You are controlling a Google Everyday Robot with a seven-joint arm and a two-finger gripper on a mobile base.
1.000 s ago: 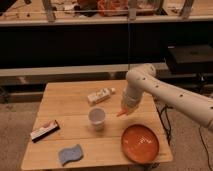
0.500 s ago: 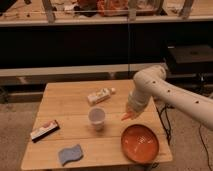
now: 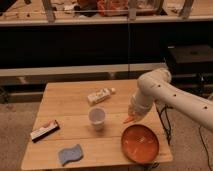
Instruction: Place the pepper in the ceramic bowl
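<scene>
The pepper [image 3: 129, 119] hangs at the lower end of the gripper [image 3: 132, 116], slim and orange, its tip pointing down and to the left. It sits just above the upper left rim of the bowl [image 3: 140, 144] and over the table [image 3: 67, 102], not yet inside the dish. The fingers appear to pinch the pepper, since it hangs there without touching the table. The white arm [image 3: 170, 97] comes in from the right edge, bends at a rounded joint above the table's right side and drops down to the gripper.

The bowl is a wide, shallow, glossy orange-red dish at the table's near right corner, its far edge close below the pepper. A small translucent white cup [image 3: 97, 117] stands upright near the middle of the table, to the left of the gripper and apart from it. Behind the cup lies a white and tan carton [image 3: 100, 95] on its side, angled toward the back right. A flat red and white packet [image 3: 45, 130] lies near the left edge. A blue sponge [image 3: 70, 153] with a wavy outline lies at the near left, well apart from the bowl.
</scene>
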